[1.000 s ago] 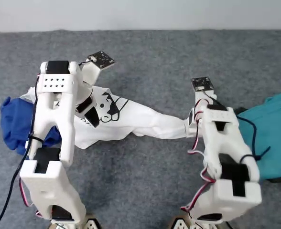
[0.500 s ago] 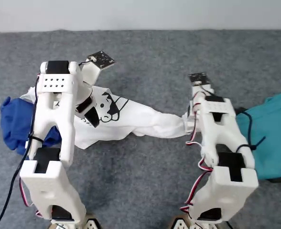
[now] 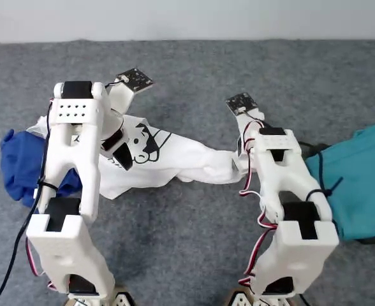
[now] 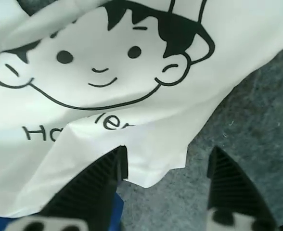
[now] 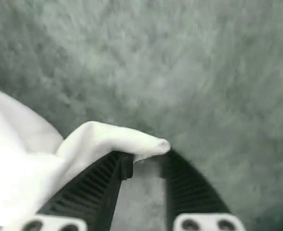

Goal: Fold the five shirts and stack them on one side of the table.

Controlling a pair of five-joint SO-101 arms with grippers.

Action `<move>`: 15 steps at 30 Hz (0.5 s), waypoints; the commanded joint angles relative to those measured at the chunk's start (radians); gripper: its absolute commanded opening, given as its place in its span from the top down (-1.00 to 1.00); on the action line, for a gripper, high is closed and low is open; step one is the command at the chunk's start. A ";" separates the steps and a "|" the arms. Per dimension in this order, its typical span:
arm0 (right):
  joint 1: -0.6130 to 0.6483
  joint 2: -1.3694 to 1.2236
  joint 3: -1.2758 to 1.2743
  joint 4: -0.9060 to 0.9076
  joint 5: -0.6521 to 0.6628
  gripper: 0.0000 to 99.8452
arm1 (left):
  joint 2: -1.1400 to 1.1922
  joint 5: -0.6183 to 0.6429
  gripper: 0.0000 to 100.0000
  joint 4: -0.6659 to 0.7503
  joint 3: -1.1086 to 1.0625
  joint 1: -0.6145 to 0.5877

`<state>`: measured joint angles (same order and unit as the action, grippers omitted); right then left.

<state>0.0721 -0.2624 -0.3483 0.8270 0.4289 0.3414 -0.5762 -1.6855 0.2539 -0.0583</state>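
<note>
A white shirt [image 3: 168, 159] with a cartoon face lies crumpled on the grey bench [image 3: 194, 242], stretched out between the two arms. The left pincer [image 4: 169, 154] hangs just above the shirt's printed front, wide open and gripping nothing, with the hem lying under the gap. The right pincer [image 5: 147, 161] is almost closed, nipping a folded tip of the white shirt at its far end. A blue shirt [image 3: 18, 162] is bunched at the bench's left edge, touching the white one. A teal shirt [image 3: 360, 178] lies at the right edge.
</note>
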 commanded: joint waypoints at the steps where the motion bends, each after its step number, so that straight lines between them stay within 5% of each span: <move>1: 0.016 -0.002 0.037 -0.039 0.040 0.94 | -0.060 -0.014 0.46 0.011 -0.024 0.000; 15: 0.008 0.067 0.029 0.035 0.038 0.98 | -0.068 -0.014 0.46 -0.041 -0.145 0.040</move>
<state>0.0736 -0.2532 -0.3468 0.8485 0.4580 0.3414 -0.5762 -1.7039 0.1082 -0.0568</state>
